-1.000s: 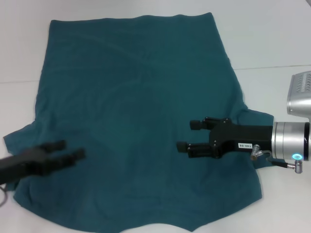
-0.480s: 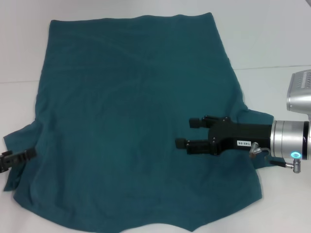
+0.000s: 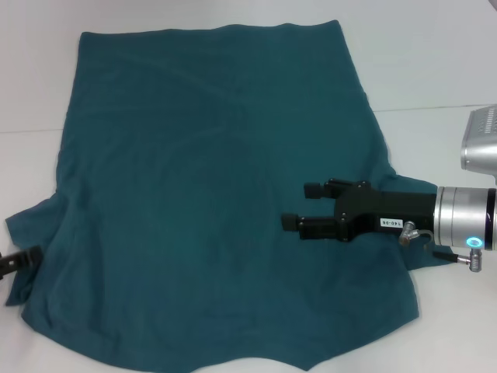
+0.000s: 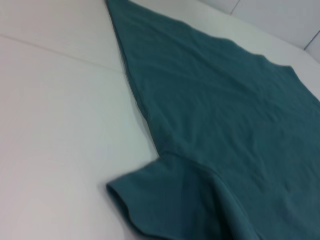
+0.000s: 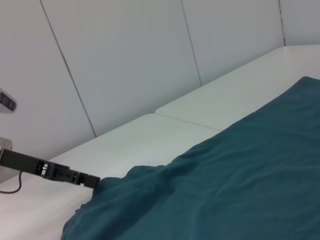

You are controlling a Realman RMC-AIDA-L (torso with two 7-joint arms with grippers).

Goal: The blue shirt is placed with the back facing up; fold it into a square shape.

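As the left gripper [image 3: 22,260] has retreated to the frame's left edge, finger state indeterminate, the shirt [image 3: 210,194] lies unfolded; right gripper [image 3: 303,206] hovers centre-right, fingers apart, empty.

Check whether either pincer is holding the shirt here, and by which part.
Nothing is held. The right pincer hovers open above the blue shirt; the left pincer sits at the left sleeve's edge, with no cloth visibly gripped.

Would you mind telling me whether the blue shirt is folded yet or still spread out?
Spread: the blue shirt lies flat as one layer, both sleeves out.
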